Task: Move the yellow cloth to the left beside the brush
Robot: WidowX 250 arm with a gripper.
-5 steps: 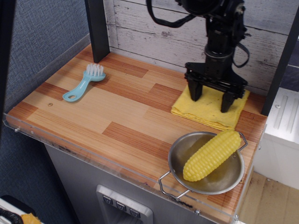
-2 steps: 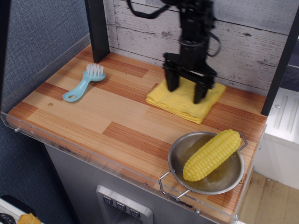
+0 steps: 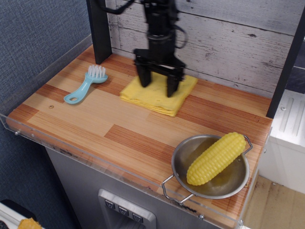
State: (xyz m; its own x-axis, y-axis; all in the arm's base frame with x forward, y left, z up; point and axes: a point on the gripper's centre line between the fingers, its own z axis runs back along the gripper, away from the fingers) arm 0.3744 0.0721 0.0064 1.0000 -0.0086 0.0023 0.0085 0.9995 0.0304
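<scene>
Whitewashed wooden planks [image 3: 228, 33] backed a striped wood tabletop [image 3: 95, 119] edged at the front and left by a clear plastic rim [image 3: 57, 148], with a blue-grey wall [image 3: 33, 33] to the left. A black post [image 3: 99, 28] stood at the back left corner of the table.

At the back of the table, slightly left of center, the black robot arm [image 3: 159, 24] reached straight down over the yellow cloth [image 3: 159, 93]. The gripper [image 3: 157, 87] had its two dark fingers [image 3: 144, 76] spread apart, both tips pressed down on the top of the cloth rather than pinching it. The arm and gripper appeared slightly blurred. The cloth lay flat and folded, its layered edges visible along the front side.

The brush [image 3: 86, 85], light blue with white bristles, lay to the left of the cloth, near it but not touching, with a strip of bare wood between them. Its bristles pointed toward the back and its curved handle angled toward the front left.

At the front right corner, well apart from the cloth, a metal pan [image 3: 228, 183] with wire handles held a yellow corn cob [image 3: 217, 157] lying diagonally across it, its upper end resting on the far rim.
</scene>
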